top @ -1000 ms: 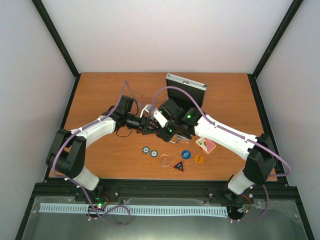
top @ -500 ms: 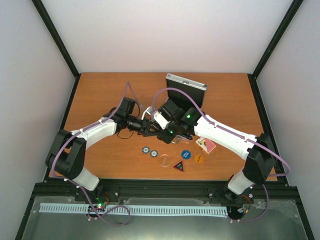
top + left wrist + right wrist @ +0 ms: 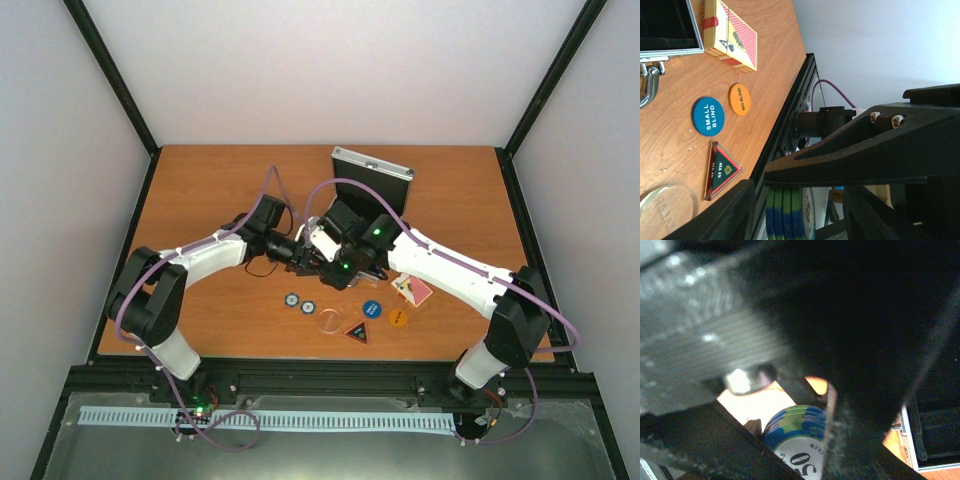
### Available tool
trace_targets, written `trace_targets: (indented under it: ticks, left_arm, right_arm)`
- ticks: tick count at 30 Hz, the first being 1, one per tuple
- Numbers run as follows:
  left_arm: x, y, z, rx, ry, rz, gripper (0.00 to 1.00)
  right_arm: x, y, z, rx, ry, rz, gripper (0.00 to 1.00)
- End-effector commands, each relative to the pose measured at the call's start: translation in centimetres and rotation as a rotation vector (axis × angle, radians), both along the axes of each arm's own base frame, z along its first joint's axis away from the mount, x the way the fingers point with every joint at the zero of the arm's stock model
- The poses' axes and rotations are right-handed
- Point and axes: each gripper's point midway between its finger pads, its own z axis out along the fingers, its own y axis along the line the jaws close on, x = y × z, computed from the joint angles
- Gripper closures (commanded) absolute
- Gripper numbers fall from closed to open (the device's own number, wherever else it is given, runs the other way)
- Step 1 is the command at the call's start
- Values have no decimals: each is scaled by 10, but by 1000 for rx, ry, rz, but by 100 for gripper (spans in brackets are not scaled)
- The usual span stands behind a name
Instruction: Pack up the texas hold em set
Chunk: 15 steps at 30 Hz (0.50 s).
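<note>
Chip stack pinched in right fingers, between part-open left fingers, gaps both sides.

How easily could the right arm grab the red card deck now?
Probably not yet: the right gripper looks closed on a stack of poker chips, nose to nose with the left gripper. The card deck itself lies uncovered beside that arm.

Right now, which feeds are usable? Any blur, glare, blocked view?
Top external: sharp, even light, soft shadows on the table. Left wrist: card deck and Small Blind button crisp; dark underexposed hardware fills the lower right. Right wrist: mostly blocked by blurred close-up hardware; the chip stack shows, slightly soft, beside a blown-out patch, as does part of the open case.
</note>
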Motion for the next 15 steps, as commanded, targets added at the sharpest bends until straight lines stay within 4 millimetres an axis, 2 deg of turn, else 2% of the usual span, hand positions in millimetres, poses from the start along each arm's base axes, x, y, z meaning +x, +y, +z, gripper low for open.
trace_targets:
  ticks: [1, 3, 10, 15]
  left_arm:
    - [-31, -16, 36, -122, -10, -169, 53]
    - [-31, -16, 38, -131, -10, -179, 59]
    - [-42, -14, 49, -164, -25, -223, 67]
    - [-47, -16, 45, -166, -14, -241, 83]
  right_arm:
    - [40, 20, 25, 97, -136, -53, 92]
    - [41, 20, 25, 95, -135, -56, 92]
    - [45, 16, 25, 82, -147, -64, 92]
    - [52, 12, 27, 83, -154, -78, 92]
